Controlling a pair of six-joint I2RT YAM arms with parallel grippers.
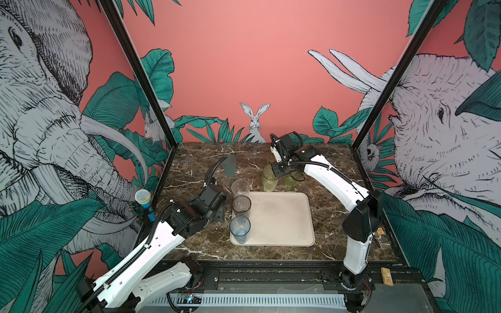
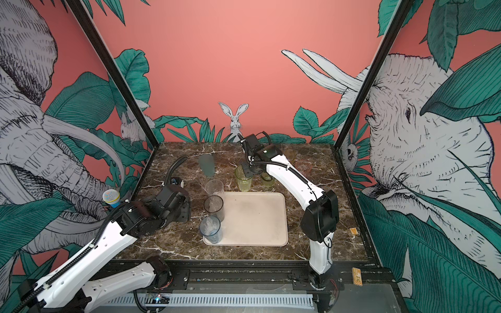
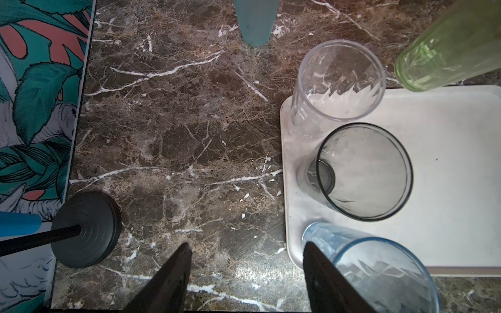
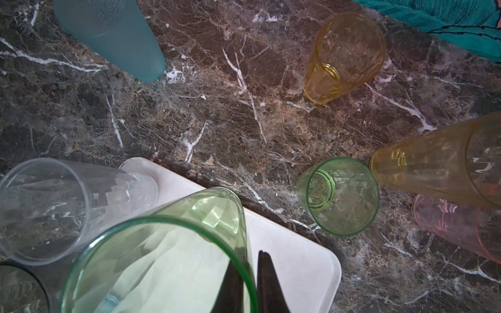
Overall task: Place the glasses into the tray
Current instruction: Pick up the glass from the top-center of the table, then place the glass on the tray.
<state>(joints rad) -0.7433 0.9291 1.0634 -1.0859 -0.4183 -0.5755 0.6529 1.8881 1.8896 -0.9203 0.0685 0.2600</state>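
Note:
The cream tray (image 1: 282,219) lies in the middle of the table. Along its left side stand a clear glass (image 1: 240,187), a smoky grey glass (image 1: 241,203) and a blue glass (image 1: 240,227). My right gripper (image 4: 250,260) is shut on the rim of a tall green glass (image 1: 269,177), one finger inside and one outside, at the tray's far edge. My left gripper (image 3: 246,245) is open over bare table, just left of the blue glass (image 3: 379,271). On the table stand a teal glass (image 1: 230,165), a short green glass (image 4: 339,197), amber glasses (image 4: 344,54) and a pink glass (image 4: 455,225).
A toy microphone (image 1: 143,197) stands on a black round base (image 3: 86,230) at the table's left edge. A small wooden block (image 1: 381,231) lies near the right edge. Black frame posts rise from the back corners.

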